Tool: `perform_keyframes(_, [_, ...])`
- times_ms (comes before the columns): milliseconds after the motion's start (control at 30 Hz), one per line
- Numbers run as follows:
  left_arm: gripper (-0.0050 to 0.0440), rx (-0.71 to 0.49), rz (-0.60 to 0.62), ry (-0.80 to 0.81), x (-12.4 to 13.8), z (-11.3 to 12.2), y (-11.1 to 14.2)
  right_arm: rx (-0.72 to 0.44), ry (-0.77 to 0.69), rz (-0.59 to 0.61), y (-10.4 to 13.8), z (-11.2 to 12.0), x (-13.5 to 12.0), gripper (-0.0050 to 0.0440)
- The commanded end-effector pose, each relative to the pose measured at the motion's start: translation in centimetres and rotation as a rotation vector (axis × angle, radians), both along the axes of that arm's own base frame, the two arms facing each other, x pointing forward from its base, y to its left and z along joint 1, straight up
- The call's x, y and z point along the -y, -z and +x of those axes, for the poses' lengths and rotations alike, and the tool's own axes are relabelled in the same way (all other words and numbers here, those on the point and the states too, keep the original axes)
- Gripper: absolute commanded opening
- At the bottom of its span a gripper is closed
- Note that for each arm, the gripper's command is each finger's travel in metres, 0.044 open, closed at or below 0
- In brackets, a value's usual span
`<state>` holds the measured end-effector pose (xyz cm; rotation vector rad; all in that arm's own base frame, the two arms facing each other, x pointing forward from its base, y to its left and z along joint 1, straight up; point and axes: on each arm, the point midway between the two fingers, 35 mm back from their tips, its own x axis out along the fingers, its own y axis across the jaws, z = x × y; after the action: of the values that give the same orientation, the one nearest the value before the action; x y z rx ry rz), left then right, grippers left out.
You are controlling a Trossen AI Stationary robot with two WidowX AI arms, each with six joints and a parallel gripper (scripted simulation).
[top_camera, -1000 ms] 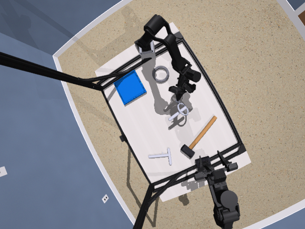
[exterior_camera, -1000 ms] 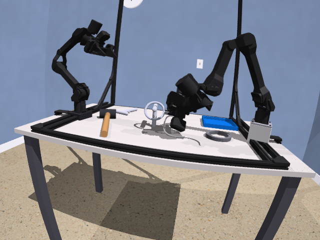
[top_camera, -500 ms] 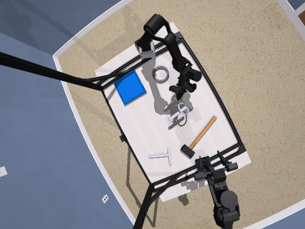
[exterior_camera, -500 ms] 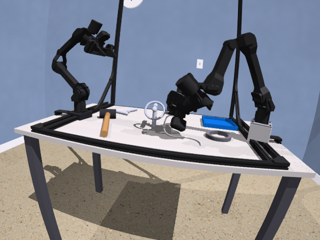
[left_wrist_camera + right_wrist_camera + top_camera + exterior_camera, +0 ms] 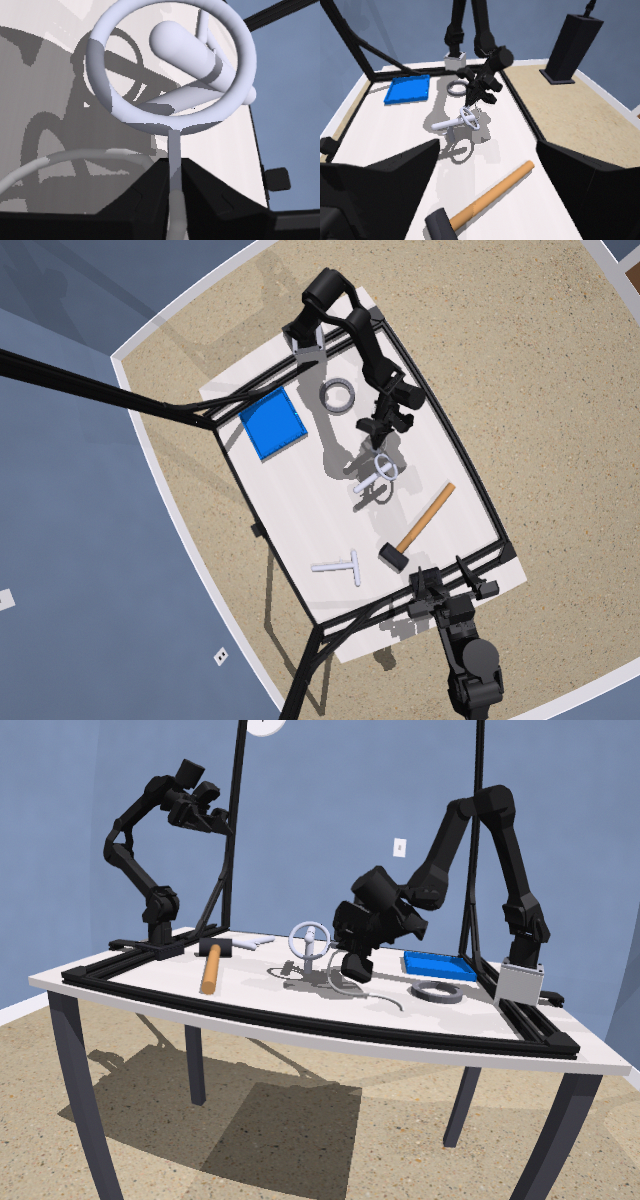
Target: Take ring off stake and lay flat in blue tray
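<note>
The table [image 5: 294, 519] [image 5: 155, 983] [image 5: 240, 185] [image 5: 380, 150] is seen with all the things on it. The blue tray [image 5: 273, 423] [image 5: 439, 965] [image 5: 407, 89] is set flat, open side up, with no corner over the edge, and no ring is in it. The stake [image 5: 366, 483] [image 5: 308, 962] [image 5: 172, 47] [image 5: 445, 123] is well apart from the tray. The ring [image 5: 395, 472] [image 5: 290, 940] [image 5: 95, 65] [image 5: 477, 124] is held up at the stake's tip; whether it is quite off cannot be told. Its thin stem is pinched by the left fingers [image 5: 376, 445] [image 5: 336, 945]. The right fingers [image 5: 439, 563] [image 5: 222, 823] are spread wide, with nothing held. So the grab seems done. The ring must still be pulled clear, carried over, laid flat inside and let go.
</note>
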<state>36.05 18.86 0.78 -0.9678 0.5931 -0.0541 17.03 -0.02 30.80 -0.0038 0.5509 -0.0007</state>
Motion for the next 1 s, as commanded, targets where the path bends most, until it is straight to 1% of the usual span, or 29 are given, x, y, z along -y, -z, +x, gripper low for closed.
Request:
perform_keyframes(0, [0.0,0.01,0.006,0.002,-0.4,0.0,-0.3,-0.003,0.0,0.004,0.1,0.0,0.0,0.04])
perform_keyframes(967, [0.0,0.01,0.006,0.002,-1.7,-0.9,-0.3,-0.003,0.0,0.004,0.1,0.0,0.0,0.04])
